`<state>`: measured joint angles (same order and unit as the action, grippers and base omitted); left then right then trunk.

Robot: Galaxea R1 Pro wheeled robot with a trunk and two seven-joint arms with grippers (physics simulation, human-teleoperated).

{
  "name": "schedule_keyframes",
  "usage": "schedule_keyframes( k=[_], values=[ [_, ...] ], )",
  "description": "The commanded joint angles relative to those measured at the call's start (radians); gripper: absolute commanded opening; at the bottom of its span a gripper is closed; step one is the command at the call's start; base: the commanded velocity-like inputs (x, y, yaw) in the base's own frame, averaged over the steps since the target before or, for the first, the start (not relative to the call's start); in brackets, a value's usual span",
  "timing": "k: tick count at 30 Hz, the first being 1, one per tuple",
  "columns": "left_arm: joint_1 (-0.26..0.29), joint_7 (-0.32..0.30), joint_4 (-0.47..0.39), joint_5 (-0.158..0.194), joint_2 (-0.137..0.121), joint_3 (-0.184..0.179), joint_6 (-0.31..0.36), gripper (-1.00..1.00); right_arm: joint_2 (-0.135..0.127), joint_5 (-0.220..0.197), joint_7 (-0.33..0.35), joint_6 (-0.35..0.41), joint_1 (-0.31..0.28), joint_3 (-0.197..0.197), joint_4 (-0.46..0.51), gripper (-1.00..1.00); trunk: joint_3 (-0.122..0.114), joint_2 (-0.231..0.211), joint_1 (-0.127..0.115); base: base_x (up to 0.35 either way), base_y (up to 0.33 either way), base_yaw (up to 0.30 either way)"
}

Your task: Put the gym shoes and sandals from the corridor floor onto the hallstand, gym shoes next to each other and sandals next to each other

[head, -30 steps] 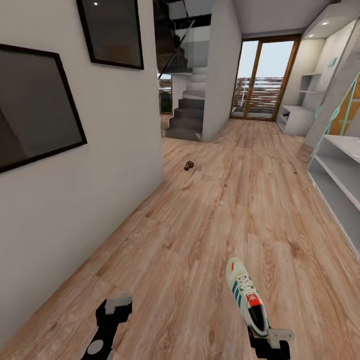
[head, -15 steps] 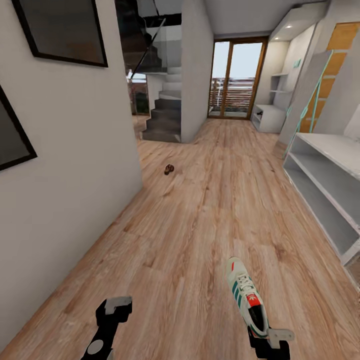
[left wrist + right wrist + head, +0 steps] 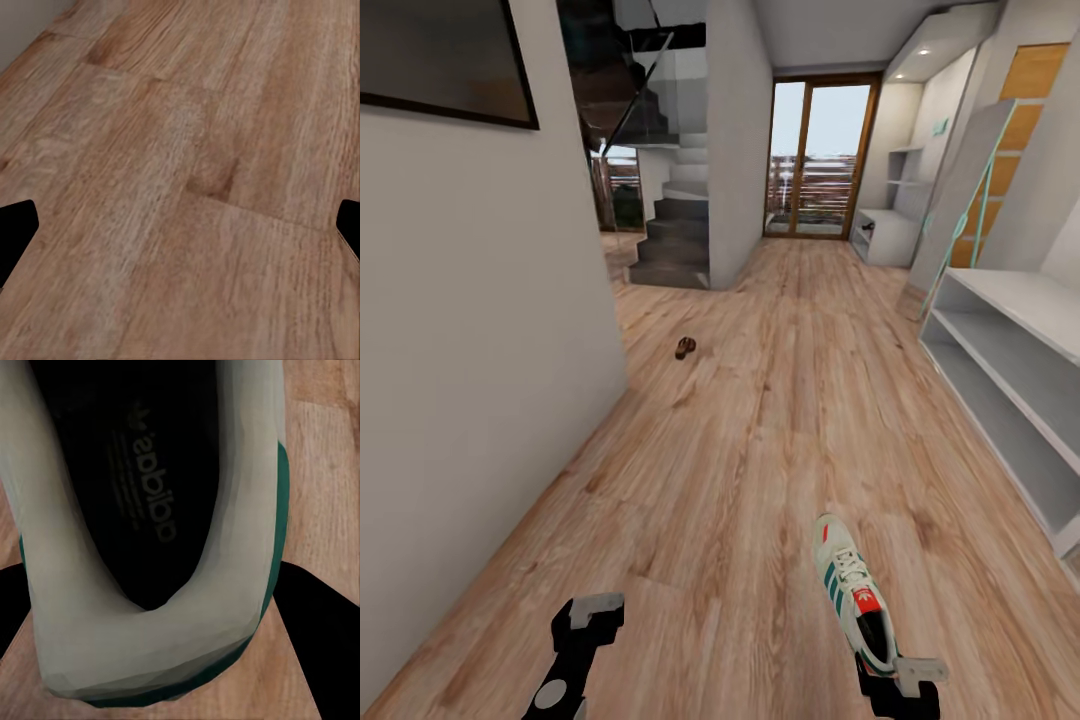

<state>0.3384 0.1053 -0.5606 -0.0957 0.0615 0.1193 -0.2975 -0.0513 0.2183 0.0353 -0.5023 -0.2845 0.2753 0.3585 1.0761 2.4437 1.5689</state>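
Head view: right gripper (image 3: 901,680) is sitting at the bottom right of the frame, clamping the heel of a gym shoe (image 3: 850,590); the shoe is pointing toe-up toward frame centre, raised over the floor (image 3: 760,450); left gripper (image 3: 588,612) is hanging at the bottom left, fingers spread wide, holding nothing; a small dark brown sandal (image 3: 685,347) is lying on the floor left of centre, near the wall corner, well apart from the shoe; the hallstand (image 3: 1010,370) is running along the right edge, its open shelves showing pale grey; a staircase (image 3: 675,245) is standing at upper centre-left; a glass door (image 3: 818,158) is closing the corridor's far end; a dark picture frame (image 3: 445,55) is hanging on the left wall at the upper left.

Left wrist view: two dark fingertips (image 3: 16,232) are sitting at the frame's left and right edges, far apart, with bare wood planks (image 3: 180,180) between them.

Right wrist view: the gym shoe (image 3: 150,645) is taking up most of the frame, heel nearest, dark insole with printed logo showing; black fingers (image 3: 315,622) are pressing against both sides of the heel; floor (image 3: 322,457) is showing at the right edge.
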Motion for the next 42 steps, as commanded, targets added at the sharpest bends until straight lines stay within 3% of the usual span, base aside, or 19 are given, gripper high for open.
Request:
schedule_keyframes(
  k=[1,42],
  values=[
    [0.001,0.002,0.001,-0.01,0.001,0.005,-0.003,1.0,0.001,0.009,0.004,-0.004,-0.001,0.008,0.0,-1.0,0.001,0.0,0.0,0.338,0.0,-0.002],
    [0.001,0.002,0.002,-0.01,0.0,0.005,-0.003,1.0,0.001,0.009,0.004,-0.004,-0.001,0.008,-0.001,-1.0,0.001,0.0,0.0,0.338,0.0,0.0]
  ],
)
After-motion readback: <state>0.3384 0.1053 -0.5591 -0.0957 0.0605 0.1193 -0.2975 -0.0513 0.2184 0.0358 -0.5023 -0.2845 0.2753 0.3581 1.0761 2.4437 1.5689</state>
